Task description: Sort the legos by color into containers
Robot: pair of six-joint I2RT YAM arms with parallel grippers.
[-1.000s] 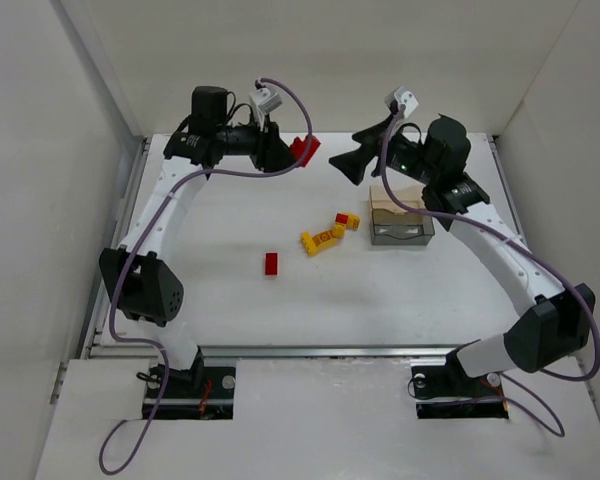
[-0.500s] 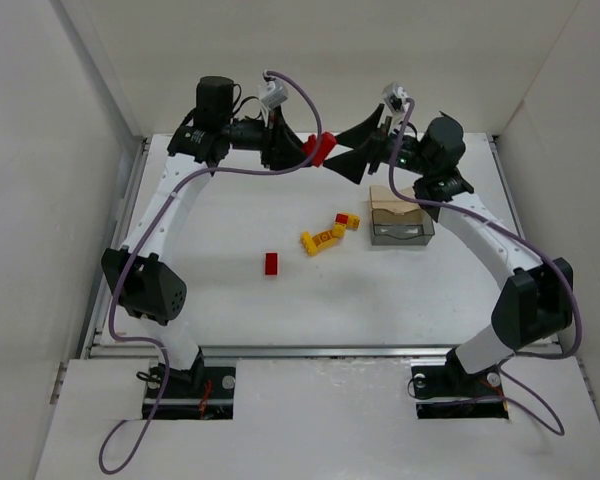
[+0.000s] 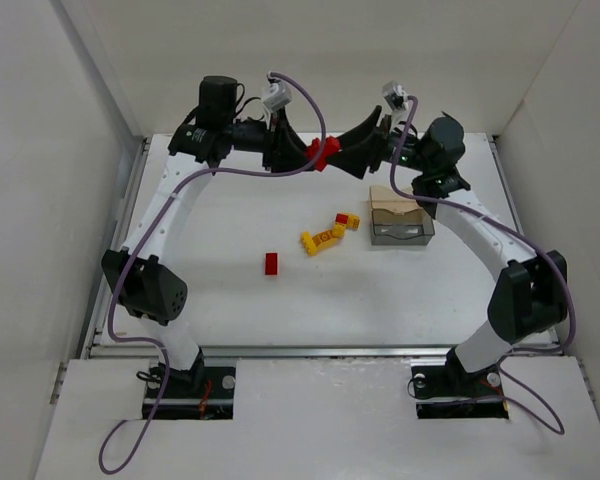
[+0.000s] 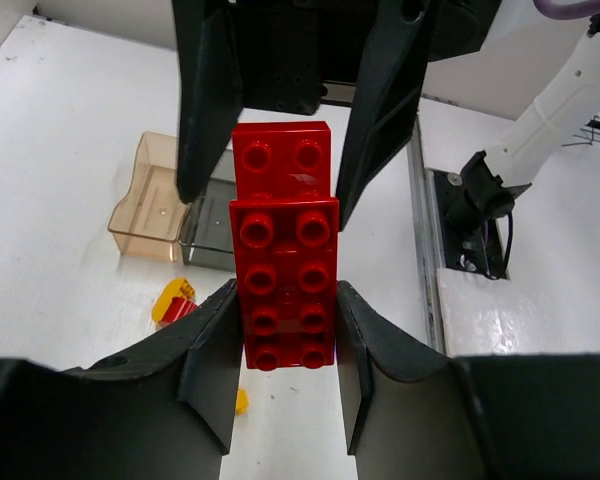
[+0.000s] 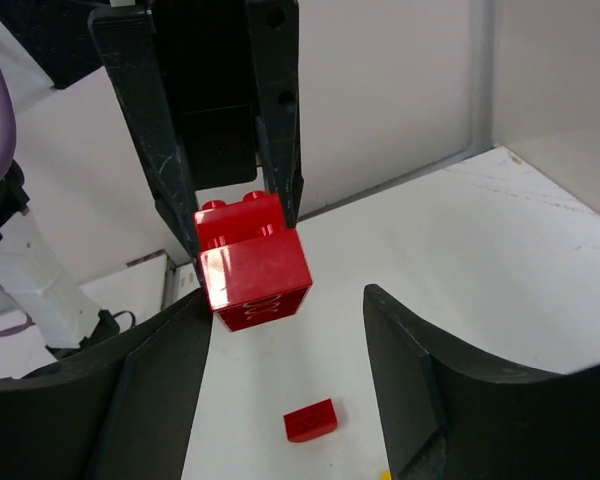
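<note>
My left gripper (image 3: 302, 152) (image 4: 287, 292) is shut on a red lego stack (image 3: 322, 152) (image 4: 283, 250), held high above the table's back middle. My right gripper (image 3: 342, 152) (image 5: 283, 300) is open, its fingers (image 4: 205, 110) on either side of the stack's far end (image 5: 252, 265). A lone red brick (image 3: 271, 263) (image 5: 311, 420) lies on the table. Yellow legos (image 3: 322, 238) with a small red one (image 3: 342, 217) lie left of the containers. The tan tray (image 3: 392, 199) (image 4: 148, 195) adjoins the clear grey tray (image 3: 401, 233) (image 4: 206, 228).
White walls enclose the table on the left, back and right. A small yellow piece (image 4: 240, 401) lies on the table below my left gripper. The right arm's base (image 4: 480, 195) and the table's metal edge (image 4: 420, 250) show in the left wrist view.
My left gripper carried the red stack to the right. My right gripper swung left to meet it, and its open fingers now stand around the stack.
</note>
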